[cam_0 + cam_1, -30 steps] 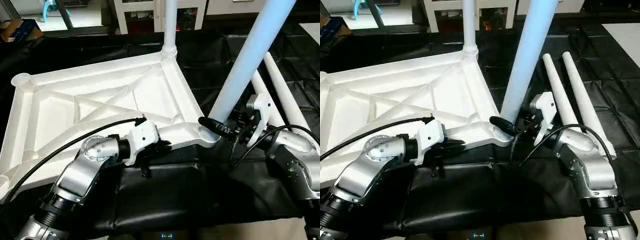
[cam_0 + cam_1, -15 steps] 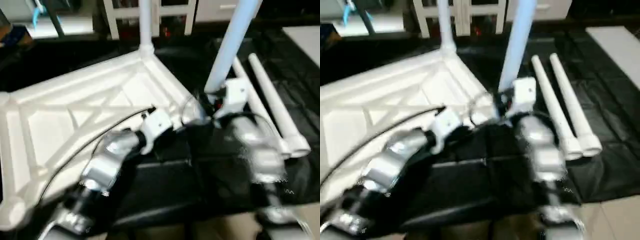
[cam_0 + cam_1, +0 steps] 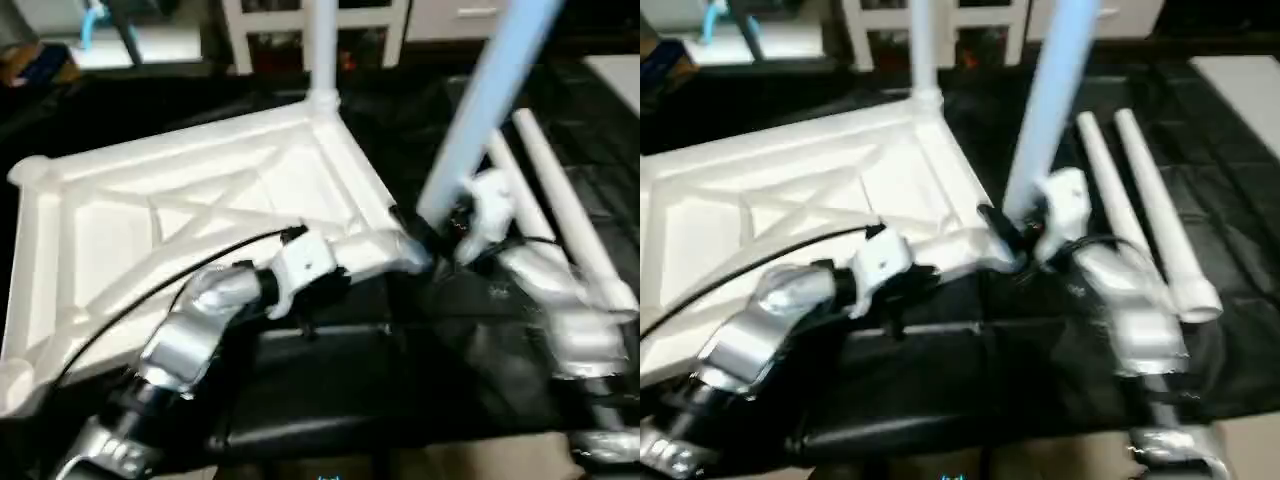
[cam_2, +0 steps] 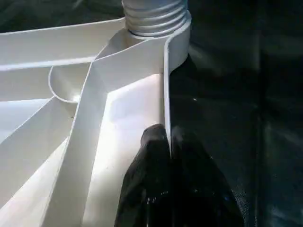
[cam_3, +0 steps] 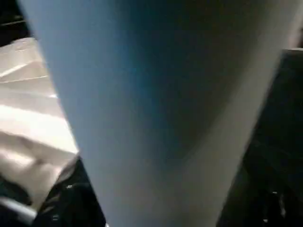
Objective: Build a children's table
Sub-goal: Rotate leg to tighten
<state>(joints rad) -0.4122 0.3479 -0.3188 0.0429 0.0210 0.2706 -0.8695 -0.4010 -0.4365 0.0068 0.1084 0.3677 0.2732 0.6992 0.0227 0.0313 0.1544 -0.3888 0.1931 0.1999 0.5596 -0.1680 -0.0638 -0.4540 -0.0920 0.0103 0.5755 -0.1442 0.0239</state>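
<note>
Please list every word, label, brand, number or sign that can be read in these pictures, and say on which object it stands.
None can be read: no print shows on the table top, its standing legs, the loose legs or either gripper.
Box at the far left edge: too blurred to tell whether it bears print.

black sheet (image 3: 330, 380) under work | white shelving (image 3: 300, 20) behind | blue item (image 3: 95, 18) far-left

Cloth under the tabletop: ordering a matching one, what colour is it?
Black cloth, clearest in the right eye view.
</note>
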